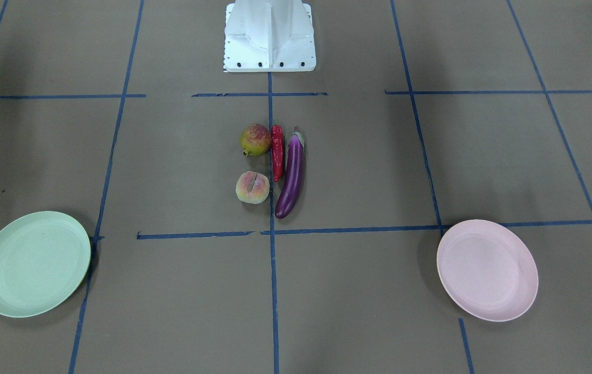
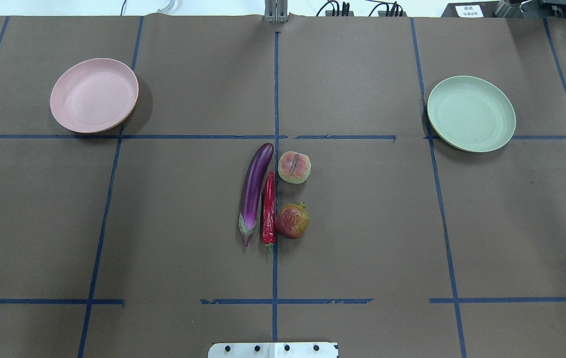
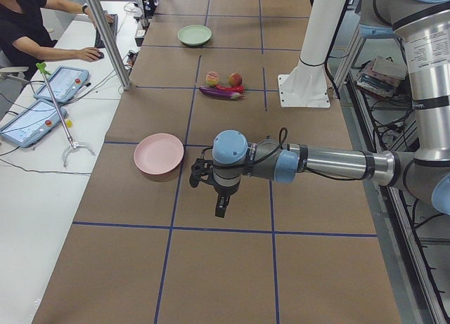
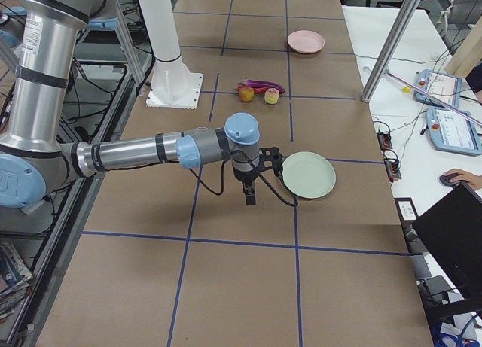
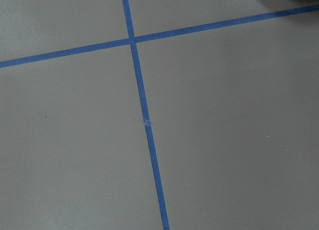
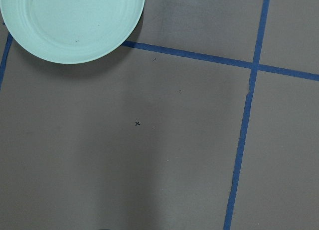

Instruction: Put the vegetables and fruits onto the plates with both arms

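The purple eggplant (image 2: 255,191), red chili (image 2: 269,209), pomegranate (image 2: 291,221) and peach (image 2: 294,167) lie together at the table's middle. The pink plate (image 2: 94,95) sits bare at the far left and the green plate (image 2: 470,113) bare at the far right. My left gripper (image 3: 220,210) hangs above the table beside the pink plate (image 3: 159,153). My right gripper (image 4: 251,196) hangs beside the green plate (image 4: 308,174). I cannot tell whether either is open. Both are far from the produce. The right wrist view shows the green plate (image 6: 70,20) at top left.
The white base block (image 1: 270,36) stands at the robot's edge of the table. Blue tape lines (image 2: 276,89) grid the brown table. An operator (image 3: 28,29) sits at a side desk with tablets (image 3: 31,120). A metal pole (image 4: 392,42) stands by the table's edge.
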Available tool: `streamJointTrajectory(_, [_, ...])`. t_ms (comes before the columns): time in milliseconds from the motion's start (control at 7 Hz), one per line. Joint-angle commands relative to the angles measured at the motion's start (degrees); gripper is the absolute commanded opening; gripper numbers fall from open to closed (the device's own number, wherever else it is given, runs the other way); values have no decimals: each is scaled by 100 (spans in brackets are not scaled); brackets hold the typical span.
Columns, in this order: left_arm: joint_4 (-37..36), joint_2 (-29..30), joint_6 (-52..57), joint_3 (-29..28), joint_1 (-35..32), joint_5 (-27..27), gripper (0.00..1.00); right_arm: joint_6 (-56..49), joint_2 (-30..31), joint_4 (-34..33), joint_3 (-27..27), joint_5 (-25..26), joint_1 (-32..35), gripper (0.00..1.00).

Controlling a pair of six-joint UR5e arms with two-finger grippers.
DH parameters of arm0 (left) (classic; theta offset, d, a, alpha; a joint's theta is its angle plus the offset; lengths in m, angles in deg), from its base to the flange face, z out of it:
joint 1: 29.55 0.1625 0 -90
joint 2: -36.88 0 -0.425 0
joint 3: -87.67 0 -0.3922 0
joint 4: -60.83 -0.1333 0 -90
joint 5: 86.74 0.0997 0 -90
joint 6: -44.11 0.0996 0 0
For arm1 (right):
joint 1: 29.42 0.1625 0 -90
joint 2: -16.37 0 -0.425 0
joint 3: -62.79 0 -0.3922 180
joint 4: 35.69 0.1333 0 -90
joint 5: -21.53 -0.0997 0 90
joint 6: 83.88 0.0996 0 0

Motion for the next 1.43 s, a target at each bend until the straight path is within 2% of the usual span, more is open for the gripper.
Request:
streamJointTrajectory(0, [9,0,13,34,9,-12,100,429,-33,10,-43,-78,-141,100])
streamJointTrajectory(143, [9,0,5,35,26,-21,100,1233,-163,63,-182,-61,-525,100])
streamJointTrajectory(429, [26,0,-4,61,96,-55,100,3532,-1126,492,-184,0,-1517,100])
streamJointTrajectory(714, [35,0,-4,61,105,-100,100,5511,-2198,511,-192,323,-2615,100])
streamJointTrajectory(1143, [219,9,-13,43,227,-100,100,8176,-3387,441,26,2244,-4864,100])
streamJointTrajectory(1286, [220,9,-4,26,237,-100,100,8994,-4139,441,723,2694,-5306,100])
